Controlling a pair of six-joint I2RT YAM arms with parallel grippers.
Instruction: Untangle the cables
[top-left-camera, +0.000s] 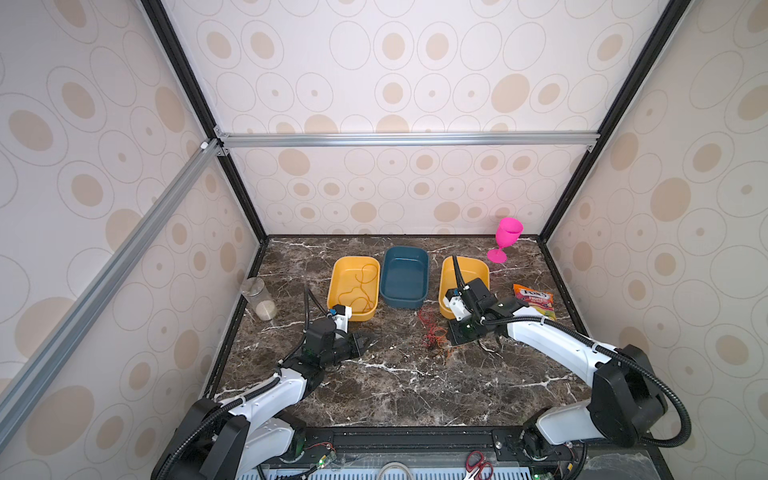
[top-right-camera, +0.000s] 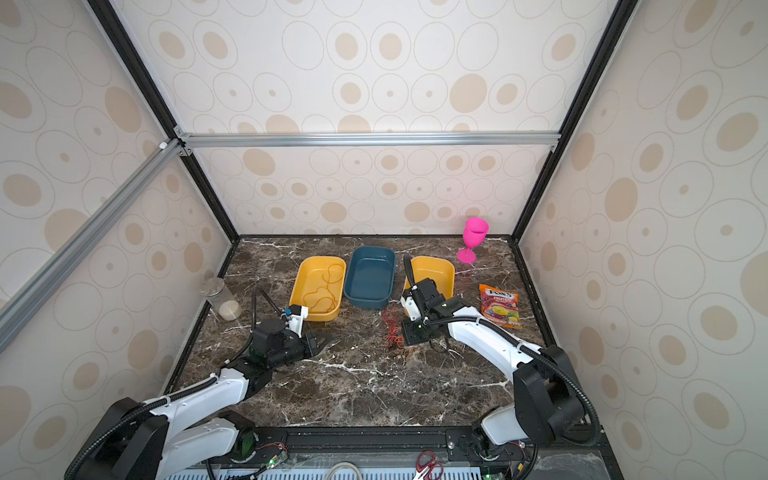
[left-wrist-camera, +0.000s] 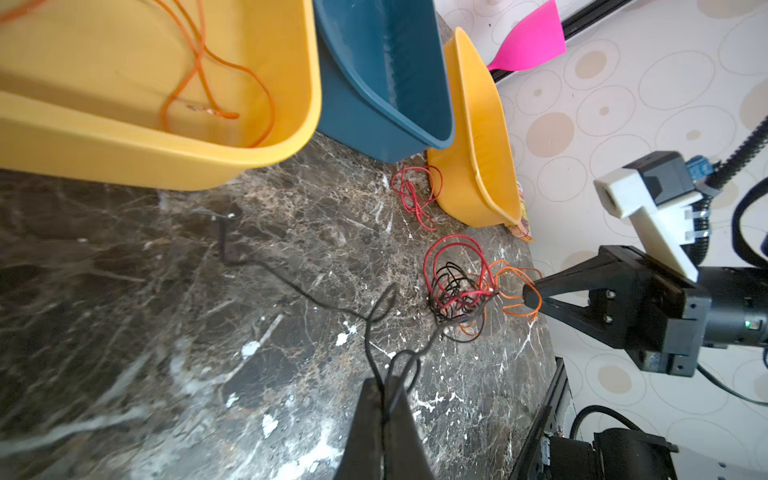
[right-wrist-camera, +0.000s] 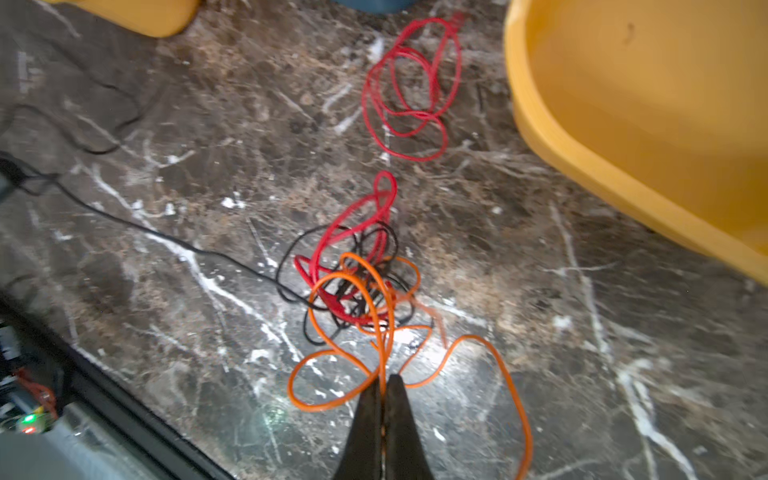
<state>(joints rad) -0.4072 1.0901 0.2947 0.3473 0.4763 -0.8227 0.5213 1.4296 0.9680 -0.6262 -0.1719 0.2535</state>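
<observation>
Knot (left-wrist-camera: 457, 291) lies between your grippers, nearer the right.
Left gripper (left-wrist-camera: 385, 386) pinches the black cable (left-wrist-camera: 307, 297), right gripper (right-wrist-camera: 385, 380) the orange cable (right-wrist-camera: 380, 345); pull apart parallel to the bench's (top-left-camera: 395, 395) front edge.

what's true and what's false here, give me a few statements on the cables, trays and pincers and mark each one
1. The left pincer is shut on a black cable. True.
2. The right pincer is open and holds nothing. False: it is shut on an orange cable.
3. A second orange cable lies inside a yellow tray. True.
4. The red cable lies in the blue tray. False: it lies on the table, and no cable shows in the blue tray.
</observation>
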